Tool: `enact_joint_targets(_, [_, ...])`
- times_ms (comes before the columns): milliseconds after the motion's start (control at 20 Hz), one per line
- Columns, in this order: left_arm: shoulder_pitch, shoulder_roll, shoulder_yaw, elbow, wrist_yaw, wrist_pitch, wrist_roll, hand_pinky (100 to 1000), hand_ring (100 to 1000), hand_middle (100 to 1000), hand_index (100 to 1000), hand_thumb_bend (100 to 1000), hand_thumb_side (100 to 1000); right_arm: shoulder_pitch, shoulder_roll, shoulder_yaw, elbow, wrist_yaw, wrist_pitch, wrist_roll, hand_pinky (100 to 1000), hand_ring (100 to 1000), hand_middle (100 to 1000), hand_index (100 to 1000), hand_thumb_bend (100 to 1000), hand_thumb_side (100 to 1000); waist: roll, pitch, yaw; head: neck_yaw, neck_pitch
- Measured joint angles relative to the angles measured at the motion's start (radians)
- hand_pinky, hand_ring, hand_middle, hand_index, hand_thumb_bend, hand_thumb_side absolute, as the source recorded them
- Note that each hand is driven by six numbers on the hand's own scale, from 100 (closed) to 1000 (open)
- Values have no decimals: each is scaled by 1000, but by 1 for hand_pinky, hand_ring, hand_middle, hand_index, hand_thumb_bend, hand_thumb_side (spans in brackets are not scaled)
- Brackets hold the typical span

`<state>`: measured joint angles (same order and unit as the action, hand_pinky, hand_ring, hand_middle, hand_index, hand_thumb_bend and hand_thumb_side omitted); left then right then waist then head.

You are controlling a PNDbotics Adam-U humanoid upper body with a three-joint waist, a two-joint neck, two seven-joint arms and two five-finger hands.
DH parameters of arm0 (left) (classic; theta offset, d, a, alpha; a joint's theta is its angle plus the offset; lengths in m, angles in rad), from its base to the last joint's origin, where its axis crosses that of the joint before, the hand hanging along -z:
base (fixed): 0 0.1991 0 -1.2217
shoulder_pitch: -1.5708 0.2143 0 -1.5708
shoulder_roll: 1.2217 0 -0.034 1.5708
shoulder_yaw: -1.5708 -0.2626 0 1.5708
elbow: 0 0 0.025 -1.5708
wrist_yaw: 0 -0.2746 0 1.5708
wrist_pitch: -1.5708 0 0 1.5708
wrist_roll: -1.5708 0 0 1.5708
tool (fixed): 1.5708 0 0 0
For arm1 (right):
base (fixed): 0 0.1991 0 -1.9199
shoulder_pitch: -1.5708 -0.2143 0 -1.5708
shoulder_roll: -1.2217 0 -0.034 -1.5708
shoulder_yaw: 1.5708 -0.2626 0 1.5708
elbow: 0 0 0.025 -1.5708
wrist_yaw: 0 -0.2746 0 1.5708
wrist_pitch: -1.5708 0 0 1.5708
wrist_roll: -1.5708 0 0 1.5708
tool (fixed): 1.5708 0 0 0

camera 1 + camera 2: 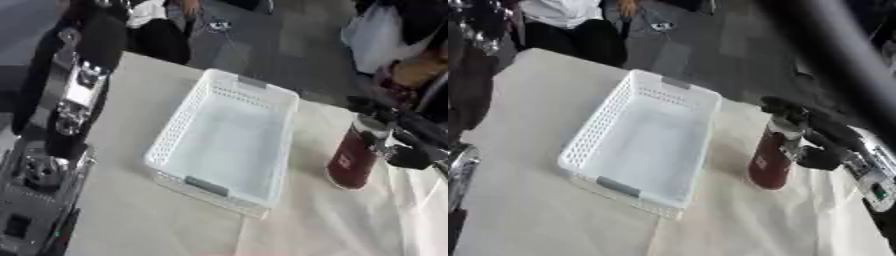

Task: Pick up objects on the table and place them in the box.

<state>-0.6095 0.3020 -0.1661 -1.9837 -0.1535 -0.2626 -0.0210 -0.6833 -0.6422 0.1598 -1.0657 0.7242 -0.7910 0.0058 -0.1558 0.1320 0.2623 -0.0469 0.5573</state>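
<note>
A dark red bottle (353,159) with a pale label stands upright on the table to the right of the white mesh box (179,125). My right hand (814,150) comes in from the right, its black fingers (786,108) and thumb open around the bottle's upper part. The box lies open with nothing showing inside. My left arm (74,95) runs up the left edge of the left eye view, well away from the box. Its hand blends into the dark shapes beyond the table.
A cream cloth (140,220) covers the table, with bare cloth in front of the box and to its left. People and a white bag (381,35) are past the far edge.
</note>
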Motion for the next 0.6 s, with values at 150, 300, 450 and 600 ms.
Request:
enact_joint_targets(150, [0,0,0,0,0,1,-2,1000,842,890,916,551,1000,0,0,0,0,19,-10,-12,733,882,964,1000,100,1000,0,0,0,3,0])
enact_joint_targets(300, [0,0,0,0,0,2,-2,1000,842,890,916,551,1000,1,0,0,0,32,-14,-25,654,814,903,963,100,1000,0,0,0,3,0])
enact_joint_targets(450, [0,0,0,0,0,2,-3,1000,842,890,916,550,1000,2,1,1,-2,43,-17,-44,498,666,775,820,100,1000,0,0,1,3,0])
enact_joint_targets(600, [0,0,0,0,1,3,-4,1000,842,890,916,550,1000,8,6,0,-2,49,-18,-66,396,583,724,751,100,1000,0,0,1,4,0])
